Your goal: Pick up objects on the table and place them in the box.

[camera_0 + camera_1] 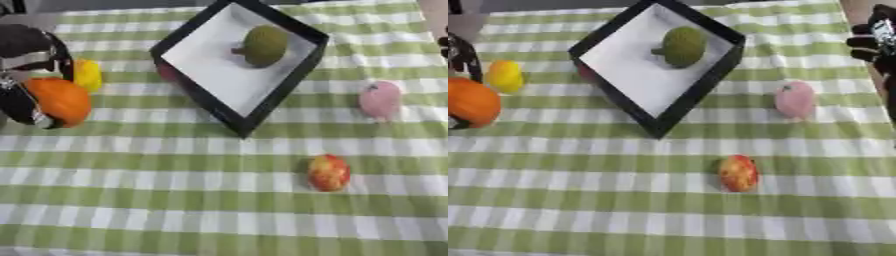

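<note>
The tabletop [175, 200] is covered with a green and white checked cloth. At the far middle stands a square black box with a white bottom [210, 75], turned so that one corner points to the robot. Inside it, near the far side, lies a round olive-green fruit with a short stem [262, 46].

At the left edge the robot's left hand [26, 55], black with silver parts, is at a round orange fruit [61, 101]. Its fingers seem to curl around the orange fruit, with a dark finger showing on the fruit's left side. Just behind this fruit, touching or almost touching it, there is a small yellow object [87, 75]. A small dark red thing [166, 72] shows just beside the left outer wall of the box; I cannot tell what it is.

To the right of the box lies a pink rounded object [380, 99]. Nearer to the robot, well apart from the box, lies a red and yellow apple-like fruit [329, 172].

The right hand [877, 40] shows at the upper right edge of the right eye view, above the cloth border; I cannot tell if its fingers are curled or straight.
</note>
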You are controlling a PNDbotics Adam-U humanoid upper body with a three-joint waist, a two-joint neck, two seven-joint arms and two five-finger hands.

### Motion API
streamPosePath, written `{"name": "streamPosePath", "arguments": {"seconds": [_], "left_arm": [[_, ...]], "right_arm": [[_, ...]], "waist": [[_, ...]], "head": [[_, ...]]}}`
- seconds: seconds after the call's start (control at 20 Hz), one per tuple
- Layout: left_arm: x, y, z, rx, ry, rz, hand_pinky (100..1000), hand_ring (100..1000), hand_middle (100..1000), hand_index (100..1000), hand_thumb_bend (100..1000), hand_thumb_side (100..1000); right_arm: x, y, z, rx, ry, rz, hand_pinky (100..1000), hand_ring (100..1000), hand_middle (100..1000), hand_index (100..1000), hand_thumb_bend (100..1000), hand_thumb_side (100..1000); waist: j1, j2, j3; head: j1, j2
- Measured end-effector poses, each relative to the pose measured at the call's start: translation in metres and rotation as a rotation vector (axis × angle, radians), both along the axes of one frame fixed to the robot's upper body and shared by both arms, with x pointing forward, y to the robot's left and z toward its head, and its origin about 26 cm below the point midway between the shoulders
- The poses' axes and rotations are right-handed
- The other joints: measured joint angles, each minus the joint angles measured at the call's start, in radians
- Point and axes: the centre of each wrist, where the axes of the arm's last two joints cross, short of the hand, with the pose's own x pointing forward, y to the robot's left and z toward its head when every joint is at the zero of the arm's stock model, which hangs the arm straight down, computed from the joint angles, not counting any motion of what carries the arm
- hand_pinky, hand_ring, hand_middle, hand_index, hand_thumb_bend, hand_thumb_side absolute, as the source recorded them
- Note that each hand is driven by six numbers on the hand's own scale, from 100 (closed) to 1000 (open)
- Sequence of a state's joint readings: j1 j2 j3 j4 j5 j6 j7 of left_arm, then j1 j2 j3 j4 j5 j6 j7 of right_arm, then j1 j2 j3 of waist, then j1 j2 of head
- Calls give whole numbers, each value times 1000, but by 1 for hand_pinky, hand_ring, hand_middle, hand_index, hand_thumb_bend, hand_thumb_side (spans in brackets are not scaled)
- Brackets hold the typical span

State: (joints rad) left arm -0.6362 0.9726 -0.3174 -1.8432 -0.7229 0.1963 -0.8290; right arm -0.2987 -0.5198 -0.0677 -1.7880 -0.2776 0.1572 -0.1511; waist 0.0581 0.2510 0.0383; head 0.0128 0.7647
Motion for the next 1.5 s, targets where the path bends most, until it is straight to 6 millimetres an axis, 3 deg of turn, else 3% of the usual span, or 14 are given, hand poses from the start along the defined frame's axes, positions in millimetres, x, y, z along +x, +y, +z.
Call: {"name": "streamPosePath", "arguments": {"seconds": [0.6,1.0,1.3,1.5], "left_arm": [[6,-47,51,-3,-155,-143,711,691,642,623,574,100],[40,-90,73,-65,-247,-184,714,686,633,615,571,100],[66,-130,83,-72,-266,-193,719,692,640,619,574,100],[103,-154,70,-49,-241,-161,721,695,646,621,580,100]], "right_arm": [[2,1,6,-9,-15,11,805,743,686,898,100,621],[6,7,14,-13,-39,49,804,744,686,898,100,604],[8,11,21,-11,-56,74,804,744,686,898,100,603],[9,13,23,-13,-60,82,804,744,686,898,100,605]], "waist": [[0,0,-9],[0,0,-27],[0,0,-44],[0,0,-55]], "head": [[-22,0],[-30,-2],[-23,-25],[-11,-35]]}}
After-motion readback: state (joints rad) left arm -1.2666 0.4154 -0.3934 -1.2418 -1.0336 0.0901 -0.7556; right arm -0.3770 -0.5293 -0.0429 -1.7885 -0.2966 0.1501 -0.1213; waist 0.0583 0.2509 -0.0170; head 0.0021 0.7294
